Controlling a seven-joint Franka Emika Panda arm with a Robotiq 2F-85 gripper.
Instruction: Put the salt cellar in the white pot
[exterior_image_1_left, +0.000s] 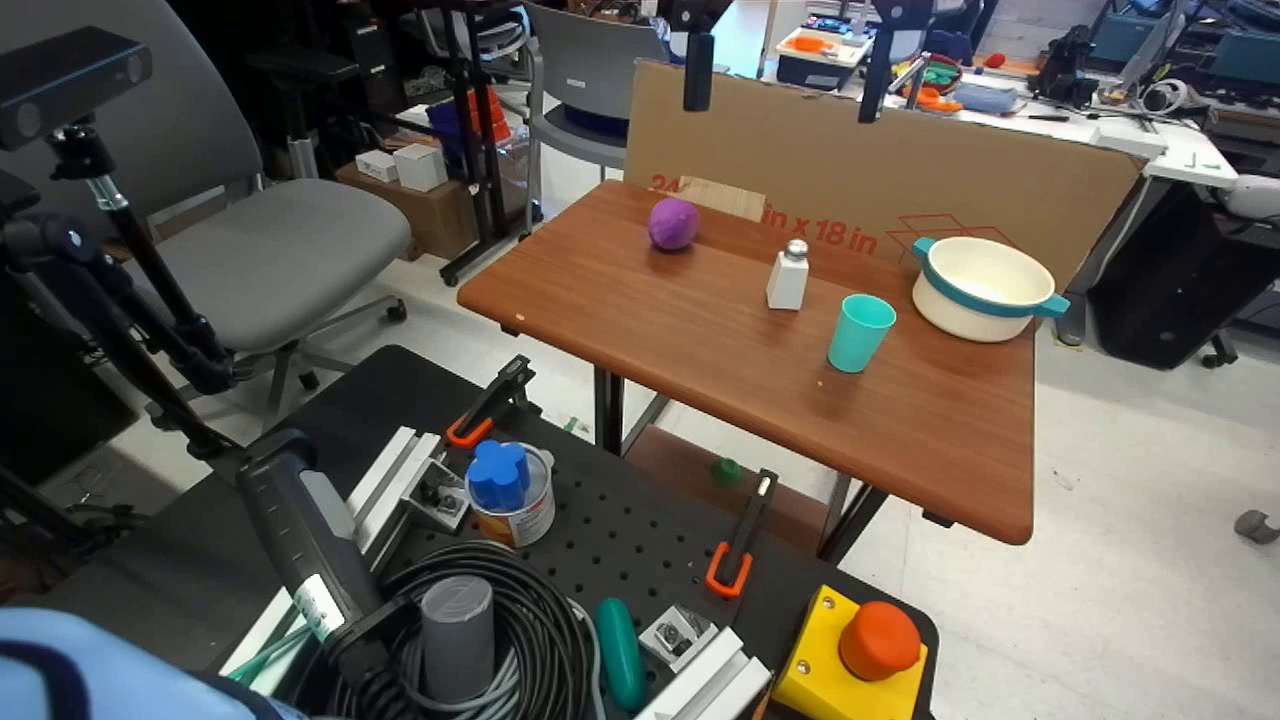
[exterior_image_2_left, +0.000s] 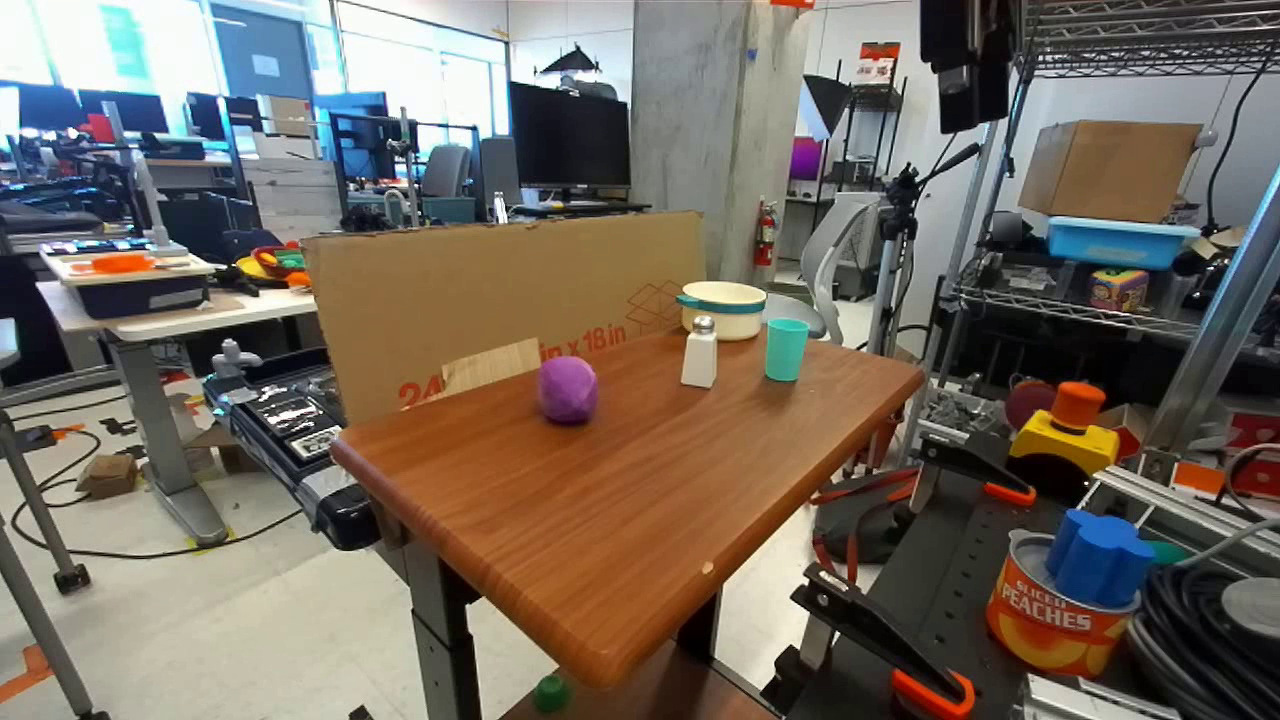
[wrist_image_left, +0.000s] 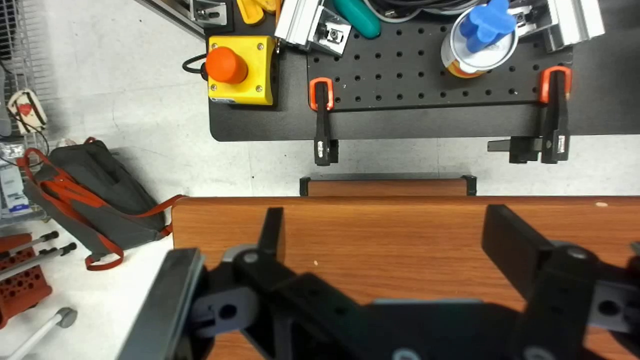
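The salt cellar (exterior_image_1_left: 786, 282), a white upright shaker with a grey metal cap, stands on the brown table; it also shows in an exterior view (exterior_image_2_left: 700, 360). The white pot (exterior_image_1_left: 962, 318), wide and open with a teal band and handles, stands near the table's far corner by the cardboard and also shows in an exterior view (exterior_image_2_left: 724, 324). My gripper (exterior_image_1_left: 783, 106) is high above the table, apart from both. In the wrist view its fingers (wrist_image_left: 385, 212) are wide open with only bare tabletop between them. The salt cellar and pot are out of the wrist view.
A teal cup (exterior_image_1_left: 861, 334) stands between the salt cellar and the table's front edge, near the pot. A purple ball (exterior_image_1_left: 673, 223) lies toward the table's other end. A cardboard panel (exterior_image_1_left: 850, 170) stands along the back edge of the table (exterior_image_1_left: 660, 320).
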